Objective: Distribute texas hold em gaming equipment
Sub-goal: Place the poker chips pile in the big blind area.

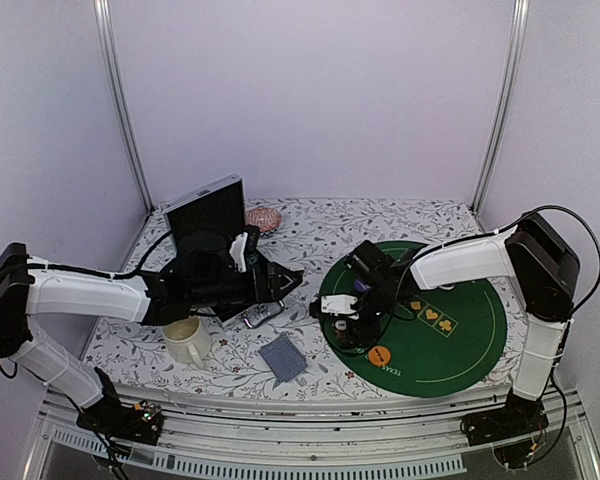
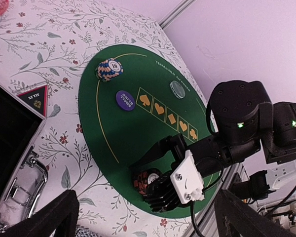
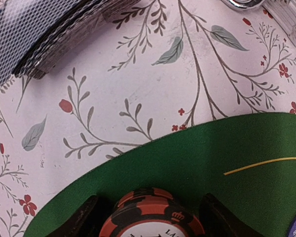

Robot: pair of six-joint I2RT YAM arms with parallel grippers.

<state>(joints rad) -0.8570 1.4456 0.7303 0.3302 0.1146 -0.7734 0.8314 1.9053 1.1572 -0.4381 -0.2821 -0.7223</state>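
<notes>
Green felt of the round mat [image 1: 460, 330] takes the right side of the overhead view. The right gripper [image 1: 343, 322] hangs over the mat's left rim and hides what lies beneath it. An orange disc [image 1: 379, 355] sits near the mat's near edge. Left of the mat lie the deck of cards [image 1: 283, 357] and a cream mug [image 1: 187, 340]. The left gripper [image 1: 283, 281], spread wide and empty, hovers just short of the rim.

From the left wrist, a blue-and-orange chip stack [image 2: 109, 69], a purple disc [image 2: 125, 99] and a clear disc [image 2: 177, 89] rest on the mat with bare felt between them. A triangle marker [image 2: 35, 95] lies off the mat, just beside a black case [image 2: 10, 138]. A red-and-black chip stack [image 2: 146, 180] peeks from under the right gripper by the rim.

From the right wrist, that stack, cut off at the bottom, stands just inside the mat's edge between the two fingers [image 3: 84, 219]. Whether they press it or stand clear, I cannot tell.
</notes>
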